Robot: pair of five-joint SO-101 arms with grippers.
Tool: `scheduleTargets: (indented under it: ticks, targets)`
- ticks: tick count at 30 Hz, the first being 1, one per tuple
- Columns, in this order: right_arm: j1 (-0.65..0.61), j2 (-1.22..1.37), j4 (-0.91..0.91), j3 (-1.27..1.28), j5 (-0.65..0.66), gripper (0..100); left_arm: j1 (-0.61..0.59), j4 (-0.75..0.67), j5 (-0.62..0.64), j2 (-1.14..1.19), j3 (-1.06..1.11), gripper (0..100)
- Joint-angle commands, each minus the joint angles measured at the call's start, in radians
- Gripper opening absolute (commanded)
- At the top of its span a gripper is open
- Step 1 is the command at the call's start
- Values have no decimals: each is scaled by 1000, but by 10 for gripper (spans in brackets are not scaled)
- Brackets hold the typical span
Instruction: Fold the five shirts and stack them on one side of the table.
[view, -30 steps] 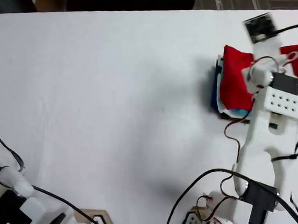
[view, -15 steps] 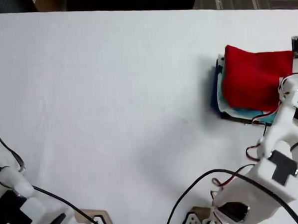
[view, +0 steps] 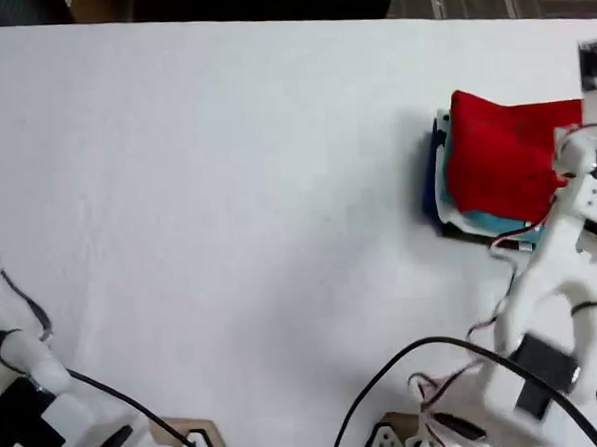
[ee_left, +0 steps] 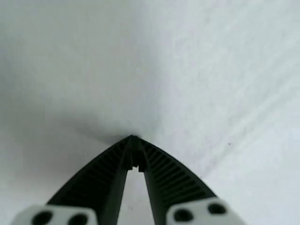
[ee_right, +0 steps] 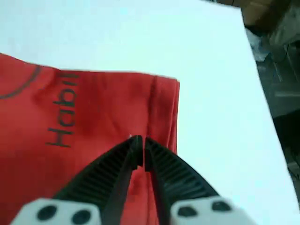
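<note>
A folded red shirt [view: 504, 161] tops a stack at the table's right side. Blue [view: 433, 181], white and teal [view: 491, 223] folded shirts show at the stack's edges beneath it. The right arm [view: 570, 239] stands at the right edge beside the stack. In the right wrist view my right gripper [ee_right: 138, 152] is shut with nothing in it, just above the red shirt [ee_right: 84, 126] near its folded edge. My left gripper [ee_left: 133, 145] is shut and holds nothing, over bare white tabletop [ee_left: 187, 70]. The left arm [view: 27, 398] sits at the near left corner.
The white table [view: 227, 187] stretches wide from the stack to the left. Black and red cables [view: 406, 363] run along the near edge by the arm bases. The table's far edge [view: 268, 20] meets a dark floor.
The right arm has pulled back off the stack toward the right and near side, so the red shirt now lies uncovered. The left arm has stayed put.
</note>
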Motion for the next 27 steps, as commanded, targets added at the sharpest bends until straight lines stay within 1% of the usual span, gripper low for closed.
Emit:
scheduleTargets:
  ticks: [1,4,7,9,11,13,16,20,22,24,25,27]
  targets:
    - [-110,-252,186,-31,-5,20,110,89,-34,-97,-94,27]
    - [-226,-374,383,-25,-6,20,239,207,-69,-238,-179,27]
    - [-355,-438,590,-8,-21,20,433,284,-114,-427,-203,27]
    - [-400,-458,671,18,-106,20,569,310,-121,-545,-193,27]
    - [-400,-467,714,52,-238,20,700,315,-115,-657,-159,27]
    - [-404,-467,739,101,-341,23,781,304,-94,-746,-101,27]
    - [-417,-467,751,210,-411,21,821,232,-75,-847,25,28]
    - [-371,-469,753,353,-423,20,818,141,-80,-976,194,32]
    - [-348,-469,751,410,-416,20,816,137,-80,-1057,277,28]
    - [-346,-469,751,460,-410,20,816,181,-74,-1152,363,29]
    - [-346,-469,751,485,-381,20,822,212,-74,-1203,403,30]
    - [-348,-469,751,529,-269,20,825,241,-72,-1313,476,30]
